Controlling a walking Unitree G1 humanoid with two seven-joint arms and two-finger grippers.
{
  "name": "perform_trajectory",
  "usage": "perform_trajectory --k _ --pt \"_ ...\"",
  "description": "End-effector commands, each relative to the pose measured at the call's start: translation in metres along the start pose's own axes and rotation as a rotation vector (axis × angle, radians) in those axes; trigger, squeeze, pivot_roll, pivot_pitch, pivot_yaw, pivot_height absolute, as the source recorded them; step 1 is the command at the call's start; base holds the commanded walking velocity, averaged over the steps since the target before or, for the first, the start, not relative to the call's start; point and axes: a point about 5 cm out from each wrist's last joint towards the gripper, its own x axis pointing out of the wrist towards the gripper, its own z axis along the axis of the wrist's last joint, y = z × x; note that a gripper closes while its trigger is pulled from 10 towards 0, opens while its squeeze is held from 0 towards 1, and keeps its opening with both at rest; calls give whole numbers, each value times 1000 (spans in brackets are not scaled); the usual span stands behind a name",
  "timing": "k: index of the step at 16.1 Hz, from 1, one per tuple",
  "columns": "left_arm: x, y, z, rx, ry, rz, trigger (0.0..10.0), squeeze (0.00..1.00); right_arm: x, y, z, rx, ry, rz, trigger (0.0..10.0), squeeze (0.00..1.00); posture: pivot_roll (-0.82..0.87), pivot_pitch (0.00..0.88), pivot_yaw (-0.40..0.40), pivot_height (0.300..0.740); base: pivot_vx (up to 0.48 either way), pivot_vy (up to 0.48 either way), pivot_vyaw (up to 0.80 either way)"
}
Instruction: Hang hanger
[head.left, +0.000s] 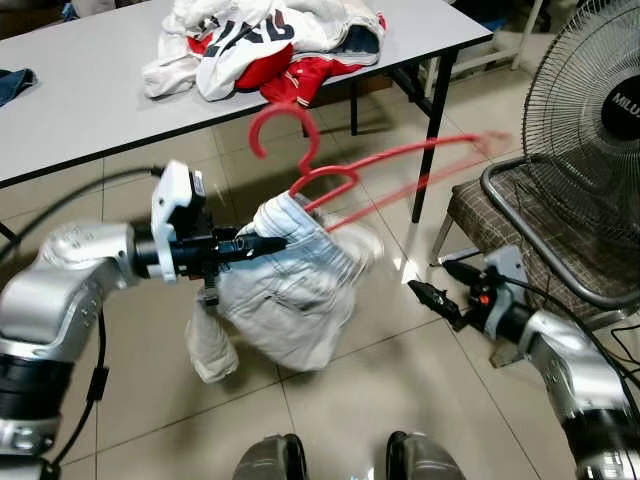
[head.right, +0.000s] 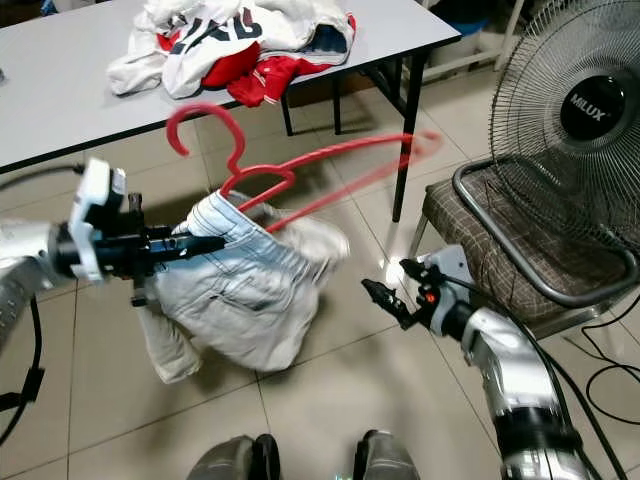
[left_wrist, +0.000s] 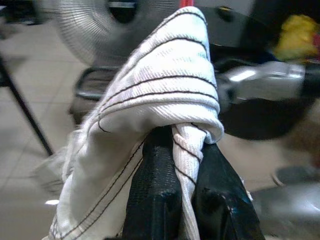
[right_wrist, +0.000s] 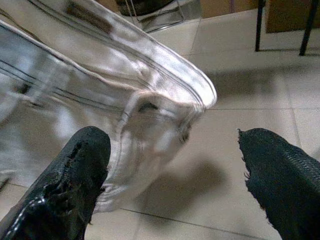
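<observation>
Left gripper (head.left: 272, 241): held out in front of the robot above the tiled floor, its two black fingers (left_wrist: 155, 200) pinched tight on a fold of the pale, light-washed denim garment (head.left: 290, 295); the left wrist view shows the seamed cloth squeezed between them.

Hanger: a red plastic clothes hanger (head.left: 330, 170) sits in the waistband of the denim garment, hook up and tilted toward the counter, its long arm reaching out toward the fan and blurred at the far tip. It is in the air, on no rail.

Garment: bunched and drooping below the left gripper, one leg trailing down toward the floor.

Right gripper (head.left: 432, 297): low on the robot's right, beside the chair, pointing at the hanging denim but apart from it; its fingers (right_wrist: 70, 190) are spread wide with nothing between them.

Counter: a grey-topped counter with black legs (head.left: 80, 100) stands behind, carrying a heap of white and red clothes (head.left: 270, 45).

Chair: a metal-framed chair with a brown checked seat (head.right: 500, 250) stands on the right, with a black standing fan with a wire cage (head.right: 580, 110) over it.

Floor: beige glossy tiles (head.left: 350, 400).
</observation>
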Motion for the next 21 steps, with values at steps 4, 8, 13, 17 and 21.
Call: perform_trajectory --k 4,8,13,17,21 --pt "2 -6 26 82 -7 -120 0 0 2 -9 26 -75 -88 25 10000 1000 -41 174 91 740 0 0 0" --pt "8 -12 41 102 -24 -218 0 0 14 8 40 -167 -104 221 10000 1000 -41 177 84 740 0 0 0" --pt "16 -30 70 131 -86 -358 0 0 36 27 41 -285 -40 424 10000 0 -7 189 81 740 0 0 0" --pt "15 -30 73 139 -70 -366 0 0 41 25 65 -203 -167 414 10000 0 5 192 72 740 0 0 0" --pt "17 -29 73 119 -69 -362 0 0 28 26 69 -126 -256 448 10000 0 1 196 75 740 0 0 0"
